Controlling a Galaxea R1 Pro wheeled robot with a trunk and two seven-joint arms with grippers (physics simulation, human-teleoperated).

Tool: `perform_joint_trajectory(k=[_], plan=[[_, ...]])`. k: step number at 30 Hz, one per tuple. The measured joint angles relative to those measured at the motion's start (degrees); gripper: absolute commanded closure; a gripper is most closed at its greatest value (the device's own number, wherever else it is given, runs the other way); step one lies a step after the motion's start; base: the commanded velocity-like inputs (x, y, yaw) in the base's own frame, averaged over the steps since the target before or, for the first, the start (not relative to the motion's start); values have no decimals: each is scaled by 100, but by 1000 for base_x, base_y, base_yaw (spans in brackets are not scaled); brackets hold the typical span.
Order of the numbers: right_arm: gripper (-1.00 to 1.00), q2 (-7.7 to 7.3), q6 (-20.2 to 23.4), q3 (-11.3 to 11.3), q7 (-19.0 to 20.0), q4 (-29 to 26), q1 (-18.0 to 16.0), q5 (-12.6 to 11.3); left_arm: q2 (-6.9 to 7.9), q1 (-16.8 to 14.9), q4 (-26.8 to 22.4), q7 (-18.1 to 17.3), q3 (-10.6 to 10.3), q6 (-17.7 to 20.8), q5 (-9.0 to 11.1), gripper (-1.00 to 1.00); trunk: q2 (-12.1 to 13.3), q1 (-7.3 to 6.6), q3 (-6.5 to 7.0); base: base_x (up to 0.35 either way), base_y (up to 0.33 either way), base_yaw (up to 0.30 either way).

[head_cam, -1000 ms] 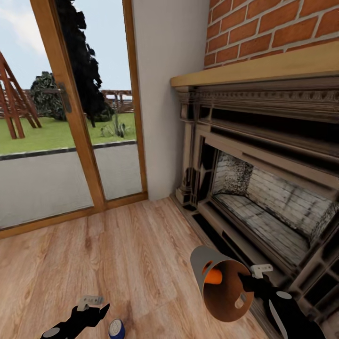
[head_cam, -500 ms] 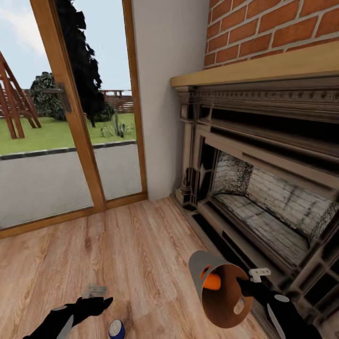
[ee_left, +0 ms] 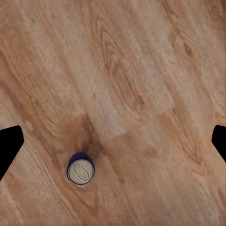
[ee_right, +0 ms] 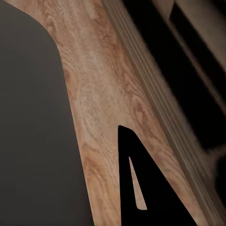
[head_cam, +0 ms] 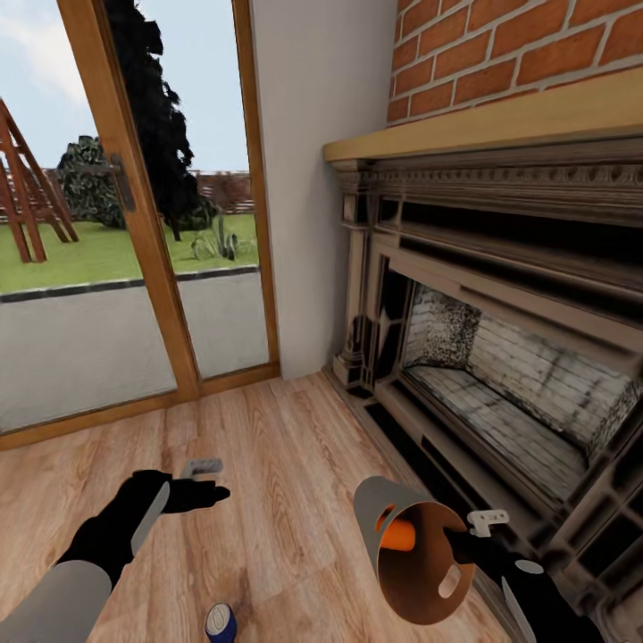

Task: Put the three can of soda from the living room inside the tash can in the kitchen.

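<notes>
A dark blue soda can (head_cam: 221, 622) with a silver top stands upright on the wood floor at the near edge of the head view. My left gripper (head_cam: 207, 480) hangs open well above and beyond it. The left wrist view looks straight down on the blue can (ee_left: 81, 169), with the open gripper (ee_left: 113, 143) empty and its black fingertips (ee_left: 9, 147) at the frame's sides. My right gripper (head_cam: 466, 538) is shut on the rim of a tilted grey trash can (head_cam: 420, 563). An orange can (head_cam: 398, 533) lies inside it. The trash can's dark wall (ee_right: 33, 132) shows in the right wrist view.
An ornate fireplace (head_cam: 500, 357) with a wood mantel and red brick chimney (head_cam: 518, 54) stands close on the right. Wood-framed glass doors (head_cam: 134, 250) close off the left back. Open wood floor (head_cam: 268, 464) lies between them.
My left arm has lifted and swung forward, away from the blue can, which stays put. The trash can in my right gripper has drifted slightly left and lower.
</notes>
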Motion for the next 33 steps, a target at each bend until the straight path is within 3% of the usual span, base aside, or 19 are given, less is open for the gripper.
perform_joint_trajectory(k=[3,10,21,28,33], plan=[[100,8,0,7,-20,-3,0,0,-4,-15,351,147,-10,-392,-19,-100,-120,66,-54,0,0,0],[100,55,1,39,-38,-83,-7,-5,-7,-25,1220,386,13,-859,20,-100,-401,220,-180,0,0,0],[100,76,18,60,-77,-203,-75,-10,1,-26,1327,400,-1,-1023,-4,-100,-842,461,-377,0,0,0],[100,91,126,70,-45,-823,-122,-39,2,-26,1330,401,-22,-1050,-5,-100,-1123,615,-502,0,0,0],[100,100,676,204,-26,-1336,-233,1,-1,-26,1330,401,-31,-1052,-4,-100,-1323,725,-593,0,0,0]])
